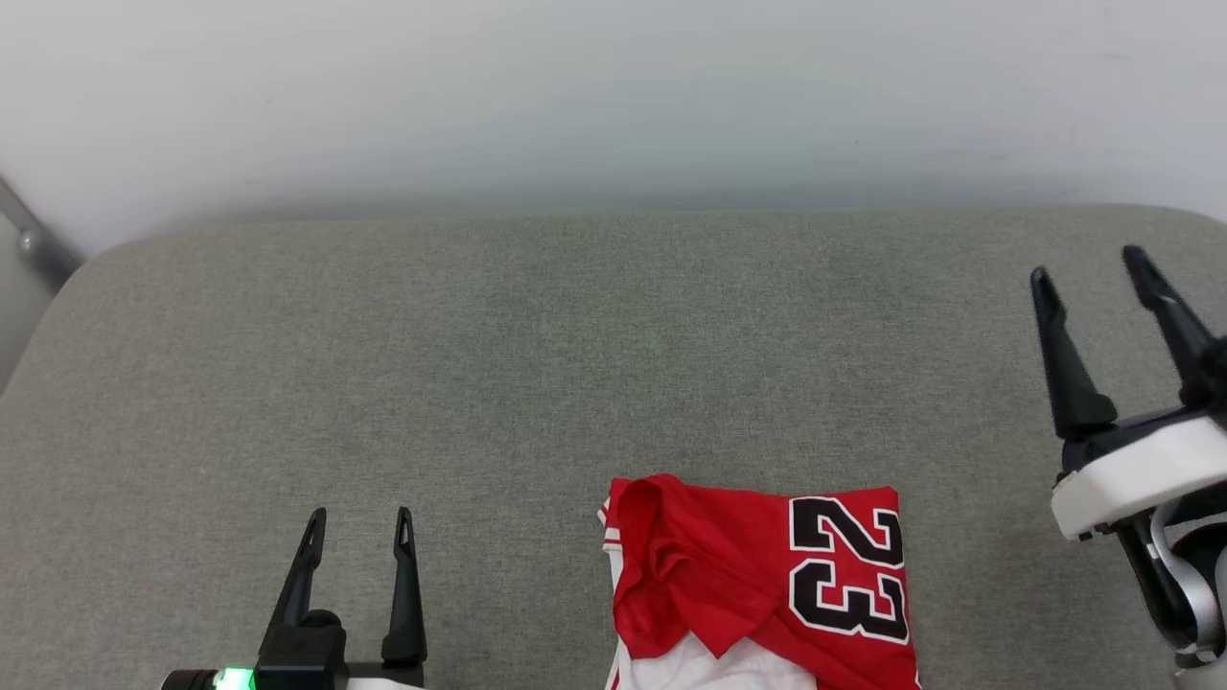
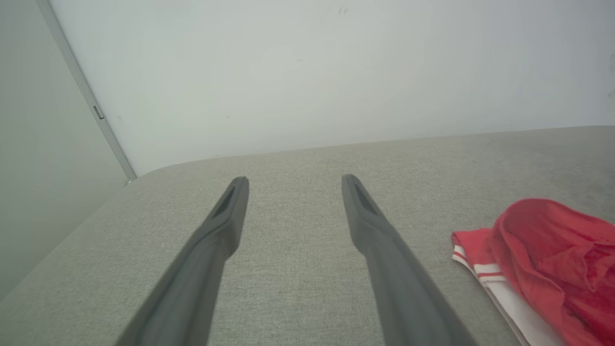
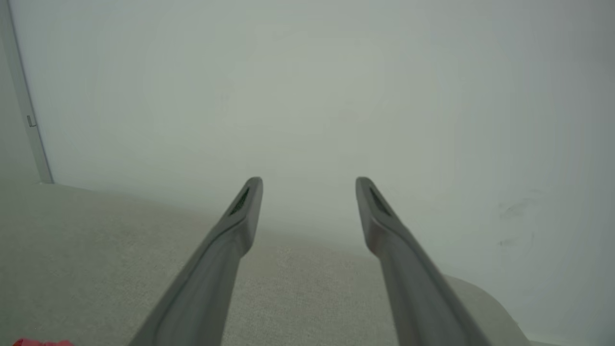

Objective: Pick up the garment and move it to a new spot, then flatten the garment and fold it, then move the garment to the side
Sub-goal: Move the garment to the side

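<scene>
The garment is lying folded at the near edge of the grey padded surface, right of centre, with its 23 print facing up. The left gripper is hovering near-left and the right gripper farther back at the right edge. Both are gaping wide and gripping nothing, clear of the cloth.

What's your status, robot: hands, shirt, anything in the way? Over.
Left gripper open, empty. Right gripper open, empty. Garment lies roughly folded on the grey cushion between them, untouched. Nothing seen in the way.
</scene>
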Motion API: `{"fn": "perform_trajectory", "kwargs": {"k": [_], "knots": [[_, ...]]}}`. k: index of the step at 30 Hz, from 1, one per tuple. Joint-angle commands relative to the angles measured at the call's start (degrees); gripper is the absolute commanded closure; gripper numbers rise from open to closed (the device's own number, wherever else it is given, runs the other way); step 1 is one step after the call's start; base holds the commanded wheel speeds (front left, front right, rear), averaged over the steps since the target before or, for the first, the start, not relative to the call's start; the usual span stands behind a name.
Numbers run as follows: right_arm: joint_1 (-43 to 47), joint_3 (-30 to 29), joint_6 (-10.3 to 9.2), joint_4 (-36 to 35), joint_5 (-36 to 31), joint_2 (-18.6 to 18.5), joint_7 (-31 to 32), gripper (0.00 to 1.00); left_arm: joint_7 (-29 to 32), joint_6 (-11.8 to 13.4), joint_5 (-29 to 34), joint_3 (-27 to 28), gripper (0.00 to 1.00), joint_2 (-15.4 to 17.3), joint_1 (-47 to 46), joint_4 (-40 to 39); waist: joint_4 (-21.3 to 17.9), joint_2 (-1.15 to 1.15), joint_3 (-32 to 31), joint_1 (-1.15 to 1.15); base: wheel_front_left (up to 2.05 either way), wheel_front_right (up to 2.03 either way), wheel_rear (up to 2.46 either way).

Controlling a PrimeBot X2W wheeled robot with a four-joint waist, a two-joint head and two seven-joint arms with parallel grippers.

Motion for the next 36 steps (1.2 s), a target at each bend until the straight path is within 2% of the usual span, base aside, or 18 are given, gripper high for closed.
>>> {"fn": "perform_trajectory", "kwargs": {"k": [1, 4, 8, 11, 15, 19, 29, 36], "knots": [[-0.58, 1.65, -0.02, 0.97, 1.96, -1.85, 3.58, 0.00, -0.12, -0.12, 0.30, -0.12, 0.00, -0.01, -0.63, -0.07, 0.15, 0.00, 0.30, 0.00, 0.00, 0.00, 0.00], [-2.42, 7.23, -0.03, 1.59, 9.92, -8.27, 16.73, 0.00, -0.12, -0.21, 0.30, -0.12, 0.00, -0.12, -1.13, -0.16, 0.39, 0.00, 1.11, 0.00, 0.00, 0.00, 0.00], [-2.13, 12.31, -0.02, 1.74, 23.23, -14.92, 31.63, 0.00, -0.12, -0.33, 0.31, -0.13, 0.00, -0.39, -1.61, -0.28, 0.58, 0.00, 2.50, 0.00, 0.00, 0.00, 0.00], [-0.84, 13.89, -0.02, 2.40, 33.62, -17.79, 40.82, 0.00, -0.12, -0.46, 0.37, -0.28, 0.00, -0.53, -2.47, -0.22, 0.90, 0.00, 3.64, 0.00, 0.00, 0.00, 0.00], [1.05, 15.37, -0.02, 3.86, 41.95, -20.35, 47.69, 0.00, -0.12, -0.86, 0.45, -0.50, 0.00, -0.75, -3.56, -0.14, 1.58, 0.00, 5.40, 0.00, 0.00, 0.00, 0.00], [2.47, 16.81, -0.02, 5.67, 46.78, -20.60, 49.99, 0.00, -0.12, -1.16, 0.60, -0.58, 0.00, -0.78, -4.84, -0.08, 2.30, 0.00, 7.40, 0.00, 0.00, 0.00, 0.00], [-0.58, 20.75, -0.02, 10.62, 52.28, -16.11, 45.64, 0.00, -0.12, -1.98, 1.04, -1.11, 0.00, -0.64, -8.17, 0.03, 3.83, 0.00, 12.79, 0.00, 0.00, 0.00, 0.00], [-2.44, 26.90, -0.04, 13.60, 53.35, -15.88, 43.88, 0.00, -0.12, -1.99, 0.80, -1.72, 0.00, -0.85, -9.67, 0.37, 4.76, 0.00, 14.48, 0.00, 0.00, 0.00, 0.00]]}}
